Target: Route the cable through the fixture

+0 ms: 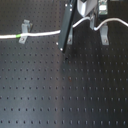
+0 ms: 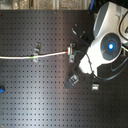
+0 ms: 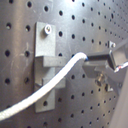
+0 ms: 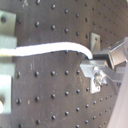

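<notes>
a black perforated board (image 1: 60, 95) carries several small grey metal clips, seen in both exterior views, among them one clip (image 1: 24, 31) toward the first exterior view's left and another (image 1: 103, 34) toward its right. the white cable (image 1: 42, 34) lies across the board, its green band (image 1: 20, 36) just beside the left clip, and rises in a hump near the right clip. in both wrist views the gripper (image 4: 92, 59) is closed on the cable, beside a grey bracket (image 3: 46, 60).
</notes>
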You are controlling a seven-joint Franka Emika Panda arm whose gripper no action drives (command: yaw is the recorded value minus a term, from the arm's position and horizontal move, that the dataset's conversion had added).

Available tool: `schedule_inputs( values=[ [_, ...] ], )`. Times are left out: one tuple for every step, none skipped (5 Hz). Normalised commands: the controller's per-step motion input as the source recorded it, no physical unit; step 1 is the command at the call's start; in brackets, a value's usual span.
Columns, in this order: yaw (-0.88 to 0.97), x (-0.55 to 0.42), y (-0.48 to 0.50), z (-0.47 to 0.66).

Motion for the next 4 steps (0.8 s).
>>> schedule_inputs(
  values=[
    [0.99, -0.012, 0.016, 0.34],
    [0.98, -0.017, 0.027, 0.26],
    [0.72, -0.144, 0.020, 0.05],
    [0.59, -0.185, 0.000, 0.02]
  ],
)
